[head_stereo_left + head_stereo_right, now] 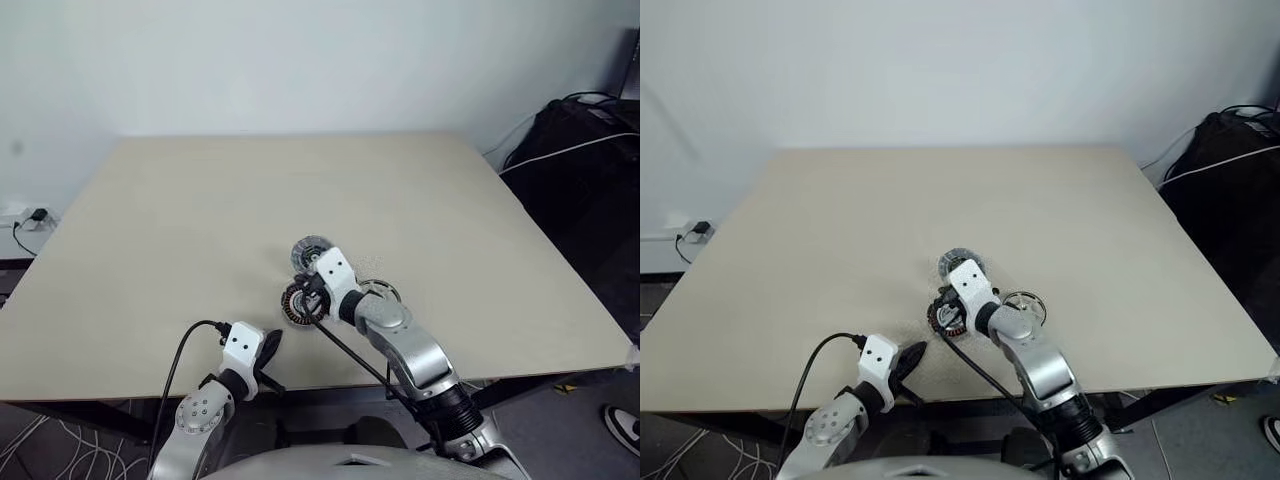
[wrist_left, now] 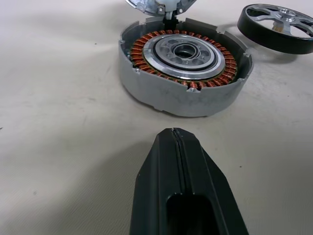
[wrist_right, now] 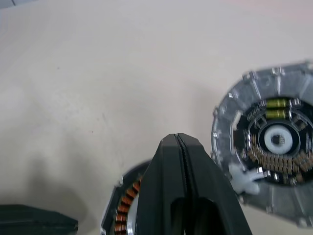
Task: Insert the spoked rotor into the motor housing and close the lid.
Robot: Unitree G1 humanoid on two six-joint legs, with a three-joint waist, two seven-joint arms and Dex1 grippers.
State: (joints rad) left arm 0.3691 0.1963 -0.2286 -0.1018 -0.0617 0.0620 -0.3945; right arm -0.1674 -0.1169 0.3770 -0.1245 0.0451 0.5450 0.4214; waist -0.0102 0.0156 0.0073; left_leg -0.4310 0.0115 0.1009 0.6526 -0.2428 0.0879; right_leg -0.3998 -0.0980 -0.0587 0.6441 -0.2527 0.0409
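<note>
The motor housing (image 2: 186, 63), a low grey ring with copper windings around a silver centre, sits open on the table near the front edge. The lid (image 3: 274, 156), a ribbed grey disc showing its inner side, is just beyond the housing at its far rim. The spoked rotor (image 2: 279, 27), black-rimmed with pale spokes, lies on the table to the housing's right. My right gripper (image 3: 177, 139) hangs shut over the housing's far edge, next to the lid, holding nothing. My left gripper (image 2: 173, 134) is shut and empty, a short way in front of the housing and pointing at it.
The beige table (image 1: 200, 200) stretches wide beyond the parts. A black cable (image 1: 345, 350) runs along my right arm. Dark bags and a white cord (image 1: 580, 150) lie off the table's right side. The table's front edge (image 1: 120, 395) is close below the left gripper.
</note>
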